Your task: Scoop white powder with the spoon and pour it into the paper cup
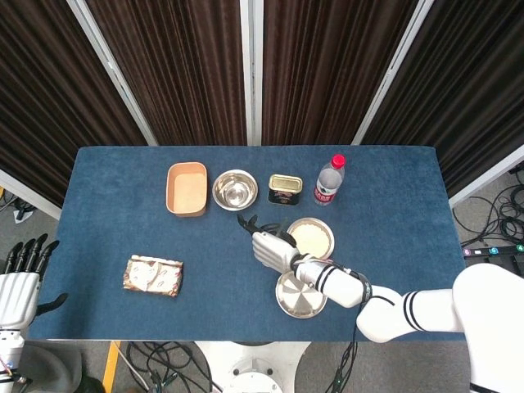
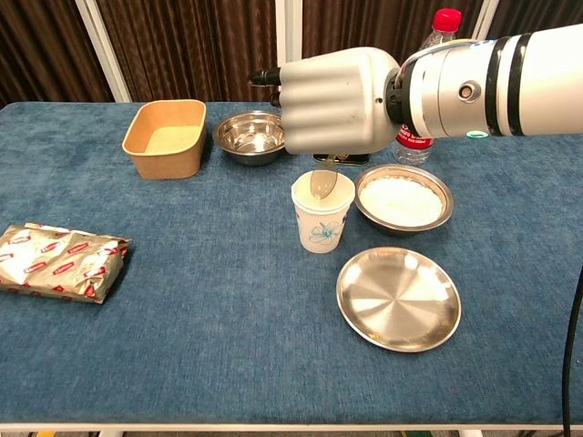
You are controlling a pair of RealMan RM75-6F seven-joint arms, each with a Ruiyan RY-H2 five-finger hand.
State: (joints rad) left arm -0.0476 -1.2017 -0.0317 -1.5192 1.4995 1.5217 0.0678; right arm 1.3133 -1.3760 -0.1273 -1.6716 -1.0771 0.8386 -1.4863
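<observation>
**Spoon tipped over the cup**

While my right hand [image 2: 342, 96] hung above the paper cup [image 2: 322, 214], its fingers were curled shut around the handle of the spoon [image 2: 321, 184], whose bowl pointed down into the cup's mouth. I judged this to be the pouring step, and I could not tell whether any powder was left on the spoon. The cup stood upright on the blue worktop [image 2: 200, 300], just beside the steel bowl of white powder [image 2: 403, 198] on its right. An empty steel plate [image 2: 398, 298] lay nearer the front edge. If more powder was wanted, the next move would call for lifting the spoon clear of the rim without knocking the light cup, then swinging right to the powder bowl. My left hand [image 1: 16, 286] sat off the worktop's corner, fingers spread, holding nothing.
</observation>
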